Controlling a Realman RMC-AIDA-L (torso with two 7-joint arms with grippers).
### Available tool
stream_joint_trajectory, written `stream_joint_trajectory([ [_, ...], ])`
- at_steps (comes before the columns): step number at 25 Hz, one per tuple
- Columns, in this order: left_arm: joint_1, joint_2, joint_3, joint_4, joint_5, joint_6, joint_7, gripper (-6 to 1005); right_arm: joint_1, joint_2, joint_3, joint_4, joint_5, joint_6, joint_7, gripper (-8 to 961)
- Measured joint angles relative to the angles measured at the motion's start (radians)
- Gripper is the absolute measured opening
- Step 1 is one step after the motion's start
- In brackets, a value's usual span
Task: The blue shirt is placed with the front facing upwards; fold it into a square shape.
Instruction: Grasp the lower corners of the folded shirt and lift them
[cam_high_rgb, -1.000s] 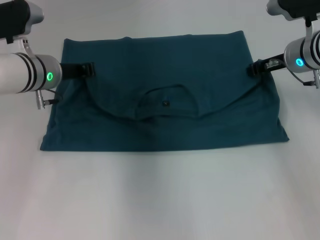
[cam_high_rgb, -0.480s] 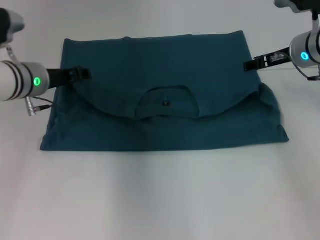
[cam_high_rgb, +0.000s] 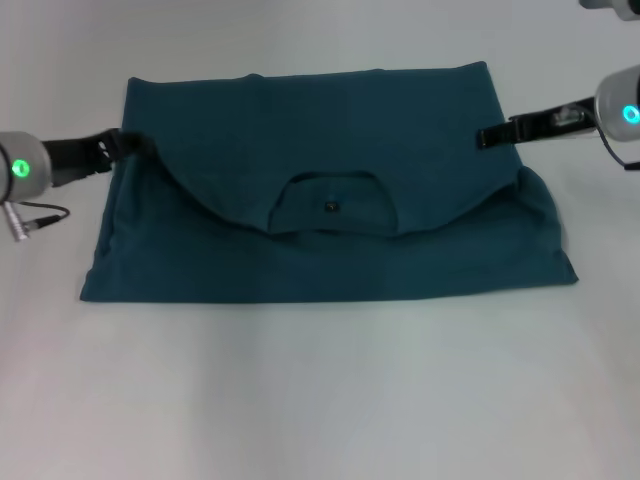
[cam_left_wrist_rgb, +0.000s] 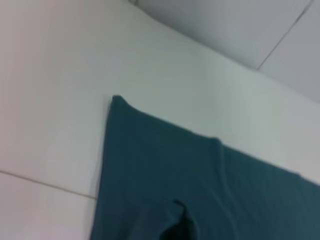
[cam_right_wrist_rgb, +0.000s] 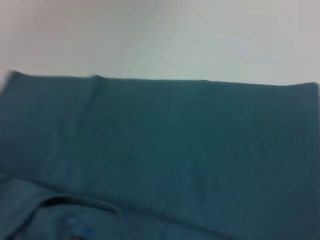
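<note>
**Folded blue shirt lies flat while both arms sit out at its sides**

The blue shirt (cam_high_rgb: 330, 210) lies spread on the white table (cam_high_rgb: 320, 400), in the middle of the head view. It is soft, dark teal cloth, folded into a wide shape with a straight far edge and a near edge that flares out at both corners. The top part is folded down toward the robot, so the round collar (cam_high_rgb: 333, 205) makes a curved arch in the middle with a tiny dark label inside it. The fold makes a long smooth curve from one side of the shirt to the other. The cloth looks mostly flat, with a few gentle wrinkles near the right corner.

The left gripper (cam_high_rgb: 125, 145) is at the shirt's left edge, and I cannot tell if its black fingers are spread or pressed together. The right gripper (cam_high_rgb: 490, 137) is over the shirt's right edge, and I cannot tell about its fingers either.

Half a second ago the left gripper reached farther in over the cloth. It has since pulled back toward its side. The shirt has not moved
</note>
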Motion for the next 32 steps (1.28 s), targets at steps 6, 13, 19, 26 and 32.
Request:
stream_joint_trajectory([
  [6,0.097,-0.001,0.0,0.085,-0.092,0.053,-0.018,653,-0.096,0.002,0.0,-0.058,0.201,-0.149,-0.116,899],
  [13,0.184,-0.002,0.001,0.097,-0.258,0.179,0.07,652,-0.244,0.021,0.0,-0.065,0.498,-0.387,-0.323,892],
  [19,0.236,0.02,-0.022,0.092,-0.344,0.343,0.103,654,-0.352,0.028,0.032,-0.042,0.681,-0.528,-0.381,890],
  [26,0.28,0.048,-0.125,0.066,-0.34,0.48,0.12,641,-0.412,0.03,0.138,0.049,0.774,-0.699,-0.494,888],
  [32,0.284,0.056,-0.145,0.015,-0.31,0.43,0.295,627,-0.433,0.028,0.145,0.069,0.772,-0.694,-0.536,886],
])
